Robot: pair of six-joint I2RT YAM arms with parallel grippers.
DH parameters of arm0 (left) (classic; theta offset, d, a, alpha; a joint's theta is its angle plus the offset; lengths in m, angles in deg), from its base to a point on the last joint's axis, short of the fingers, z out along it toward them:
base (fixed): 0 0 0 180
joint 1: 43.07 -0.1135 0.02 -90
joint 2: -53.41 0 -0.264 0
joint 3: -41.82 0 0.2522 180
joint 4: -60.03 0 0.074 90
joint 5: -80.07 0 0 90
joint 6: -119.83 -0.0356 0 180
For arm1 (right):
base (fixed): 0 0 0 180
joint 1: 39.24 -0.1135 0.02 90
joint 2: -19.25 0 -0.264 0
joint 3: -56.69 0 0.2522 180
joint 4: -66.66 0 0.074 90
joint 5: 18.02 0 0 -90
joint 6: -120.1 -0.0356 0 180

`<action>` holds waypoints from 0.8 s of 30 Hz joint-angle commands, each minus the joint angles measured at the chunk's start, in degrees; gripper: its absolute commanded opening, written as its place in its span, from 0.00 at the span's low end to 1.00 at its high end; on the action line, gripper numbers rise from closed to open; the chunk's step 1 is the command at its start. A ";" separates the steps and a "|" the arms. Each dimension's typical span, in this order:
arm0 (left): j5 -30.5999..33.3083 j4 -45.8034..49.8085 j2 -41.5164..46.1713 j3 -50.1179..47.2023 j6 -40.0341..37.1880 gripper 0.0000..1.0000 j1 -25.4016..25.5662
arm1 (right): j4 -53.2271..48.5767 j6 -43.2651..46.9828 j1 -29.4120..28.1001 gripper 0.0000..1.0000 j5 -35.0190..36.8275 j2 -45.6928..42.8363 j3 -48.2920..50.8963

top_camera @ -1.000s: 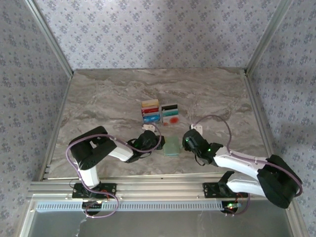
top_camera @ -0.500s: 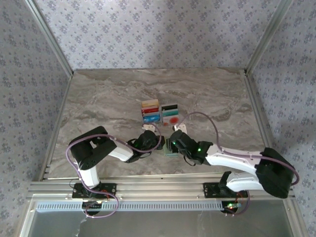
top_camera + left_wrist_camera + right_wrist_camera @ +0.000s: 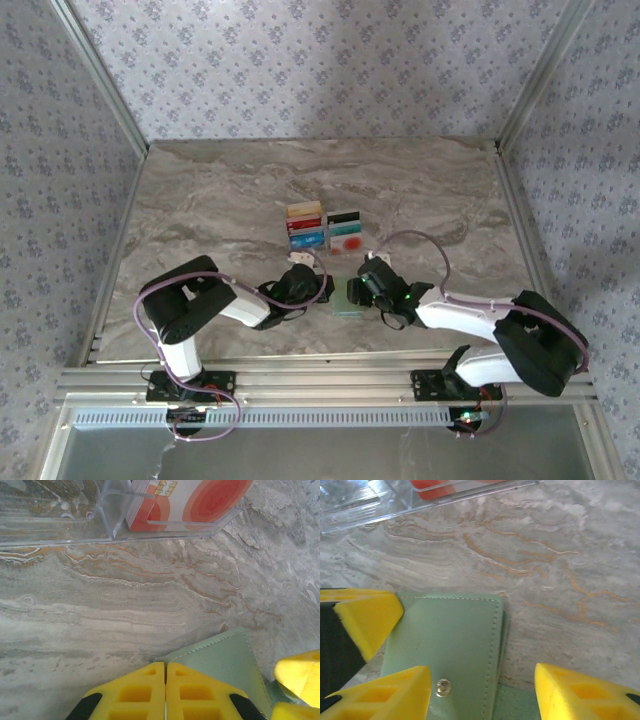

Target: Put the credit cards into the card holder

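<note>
The pale green card holder (image 3: 346, 300) lies flat on the marble between my two grippers. My left gripper (image 3: 322, 290) is shut, and its yellow tips (image 3: 165, 666) rest together at the holder's back left corner. My right gripper (image 3: 358, 289) hovers low over the holder's right side. Its jaws (image 3: 480, 672) are open and straddle the stitched right edge of the holder (image 3: 450, 640), beside the metal snap (image 3: 442, 686). The credit cards (image 3: 325, 229) stand in a clear rack behind the holder. A white-with-red card (image 3: 200, 497) shows in the left wrist view.
The clear acrylic rack (image 3: 360, 507) stands close behind the holder. The left gripper's yellow finger (image 3: 365, 617) touches the holder's left side in the right wrist view. Bare marble (image 3: 220, 200) stretches to the left and back, bounded by patterned walls.
My right gripper has swung left from beside the holder to over it, and its jaws have spread wider. The left arm has stayed still.
</note>
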 commanded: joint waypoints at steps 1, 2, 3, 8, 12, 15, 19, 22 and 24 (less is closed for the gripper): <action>1.18 18.55 -6.63 -3.91 -0.93 0.07 -0.09 | 2.47 0.71 0.64 0.58 -4.83 1.19 0.79; 1.19 18.51 -6.63 -3.98 -0.92 0.07 -0.12 | 2.99 0.74 0.88 0.57 -5.79 1.45 0.77; 1.20 18.51 -6.62 -4.03 -0.87 0.07 -0.11 | 3.38 0.64 1.08 0.56 -6.43 1.59 0.85; 1.37 18.41 -6.79 -4.15 -0.70 0.06 -0.12 | 3.76 0.51 1.45 0.51 -7.50 1.18 0.90; 1.83 18.88 -6.98 -3.98 -0.40 0.06 -0.12 | 3.60 0.52 1.54 0.46 -7.81 -0.44 1.20; 2.06 18.90 -7.02 -3.93 -0.29 0.06 -0.03 | 3.28 0.59 1.65 0.43 -8.21 -1.62 1.34; 2.45 19.32 -7.33 -3.63 -0.22 0.05 0.22 | 4.16 0.59 1.94 0.41 -9.16 -3.09 2.11; 3.09 20.12 -7.25 -3.19 -0.13 0.05 0.50 | 4.87 0.51 2.07 0.40 -10.28 -3.86 2.34; 3.20 20.42 -7.19 -3.09 -0.13 0.05 0.67 | 5.96 0.51 2.27 0.40 -10.95 -4.26 2.65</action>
